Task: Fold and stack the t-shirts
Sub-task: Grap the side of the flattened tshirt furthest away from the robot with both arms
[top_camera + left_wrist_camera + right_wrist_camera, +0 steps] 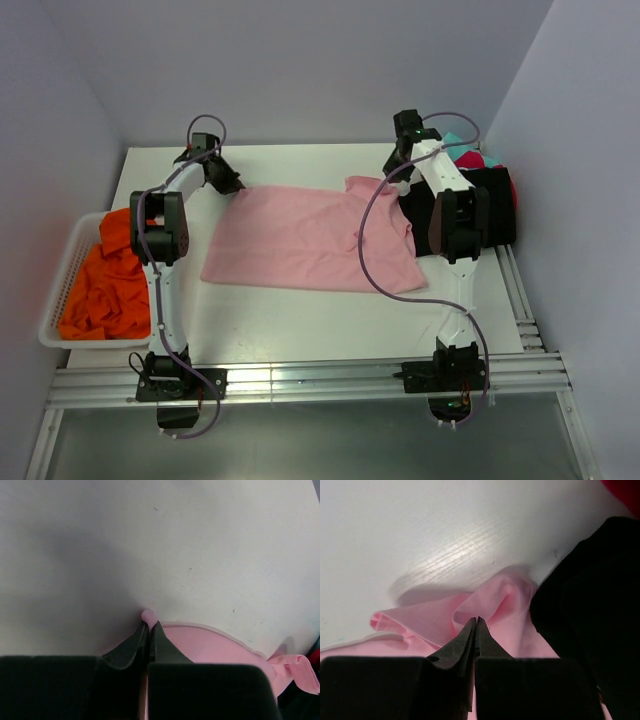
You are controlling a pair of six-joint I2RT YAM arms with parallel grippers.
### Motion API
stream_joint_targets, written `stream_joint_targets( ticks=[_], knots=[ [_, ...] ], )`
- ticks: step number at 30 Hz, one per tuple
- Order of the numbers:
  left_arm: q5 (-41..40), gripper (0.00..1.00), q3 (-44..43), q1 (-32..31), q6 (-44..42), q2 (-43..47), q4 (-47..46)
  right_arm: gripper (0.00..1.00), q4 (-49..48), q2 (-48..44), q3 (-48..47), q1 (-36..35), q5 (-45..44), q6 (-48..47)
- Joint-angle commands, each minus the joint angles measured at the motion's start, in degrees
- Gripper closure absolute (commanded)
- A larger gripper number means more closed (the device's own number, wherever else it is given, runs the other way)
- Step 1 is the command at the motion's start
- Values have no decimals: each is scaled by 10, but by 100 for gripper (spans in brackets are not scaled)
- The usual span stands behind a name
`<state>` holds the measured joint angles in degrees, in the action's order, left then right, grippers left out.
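At the near left of the white surface [300,320], a white mesh basket [62,268] is seen, filled with crumpled orange t-shirts [105,285]. Beyond the arm bases, the light pink t-shirt [300,240] is spread flat across the middle of the surface, with its far right part bunched into folds. To its right a black t-shirt [498,205] is laid, partly hidden under the right arm and touching the pink cloth's right edge.

At the pink shirt's far left corner the left gripper [149,625] is placed low. Its jaws are pressed together on the cloth, and a small pink nub is seen poking out at their tips. At the far right corner the right gripper [476,621] is set just beside the black cloth. Its jaws are likewise closed, pinching a raised fold of pink fabric.

Farthest back on the right, a magenta t-shirt [470,159] and a teal t-shirt [456,140] are glimpsed behind the black one.
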<state>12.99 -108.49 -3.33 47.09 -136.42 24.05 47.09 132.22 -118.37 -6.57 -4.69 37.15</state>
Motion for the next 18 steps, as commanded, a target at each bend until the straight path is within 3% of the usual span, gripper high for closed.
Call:
stream_joint_targets(
  ticks=[1,8,18],
  knots=[
    [-37,98,-24,8,-31,15,57,100,18,-28,-66,2,-6,-10],
    [-49,99,-19,13,-46,55,76,100,40,-42,-94,2,0,-8],
    [-71,100,37,14,-53,132,82,100,25,-126,1,2,0,-15]
  ],
)
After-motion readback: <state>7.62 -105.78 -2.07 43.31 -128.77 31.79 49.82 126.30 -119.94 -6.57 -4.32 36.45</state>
